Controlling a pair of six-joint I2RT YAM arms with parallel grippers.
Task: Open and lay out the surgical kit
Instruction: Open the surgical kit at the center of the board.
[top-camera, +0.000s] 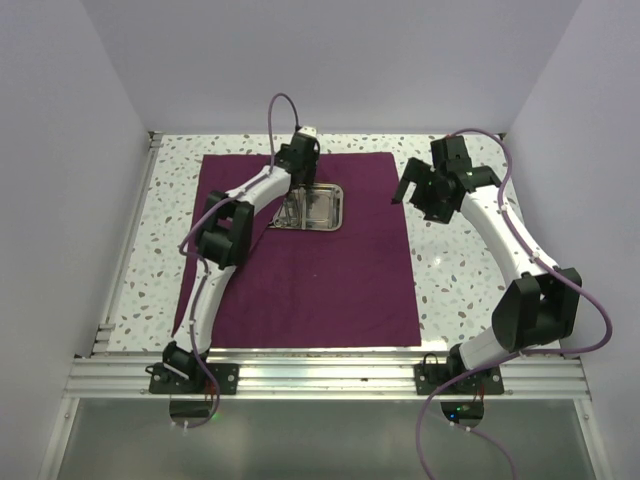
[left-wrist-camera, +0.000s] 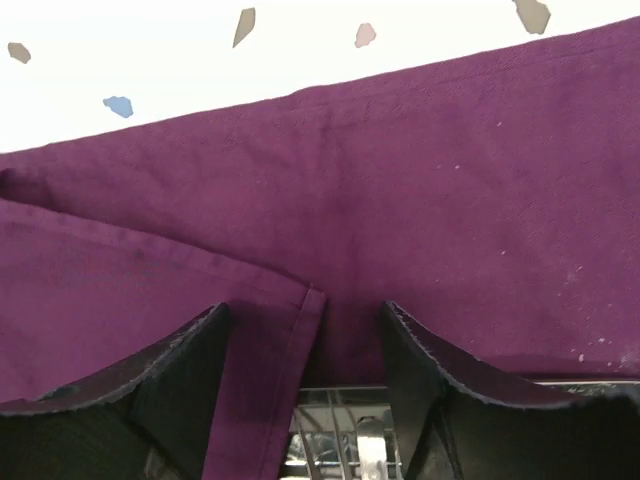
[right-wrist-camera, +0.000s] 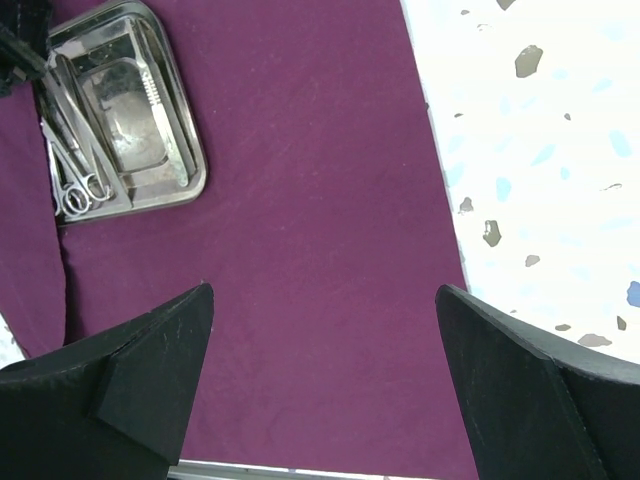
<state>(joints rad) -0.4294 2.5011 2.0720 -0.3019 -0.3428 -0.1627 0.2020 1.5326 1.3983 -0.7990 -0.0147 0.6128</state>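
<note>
The dark purple cloth (top-camera: 330, 280) lies spread flat on the table. On its far half sits the shiny steel tray (top-camera: 318, 208), holding ring-handled scissors (right-wrist-camera: 72, 182) and other slim silver tools. My left gripper (top-camera: 295, 175) hangs low over the tray's far edge. In the left wrist view its fingers (left-wrist-camera: 175, 380) stand apart, with a hemmed cloth flap (left-wrist-camera: 300, 330) lying between them above the tray (left-wrist-camera: 360, 430); they do not visibly pinch it. My right gripper (right-wrist-camera: 322, 290) hovers wide open over the cloth (right-wrist-camera: 300, 200) near its right edge, holding nothing, with the tray (right-wrist-camera: 125, 110) off to its left.
The speckled white tabletop (top-camera: 460, 260) borders the cloth on the left, right and far sides. Pale walls enclose the table on three sides. An aluminium rail (top-camera: 330, 375) with both arm bases runs along the near edge.
</note>
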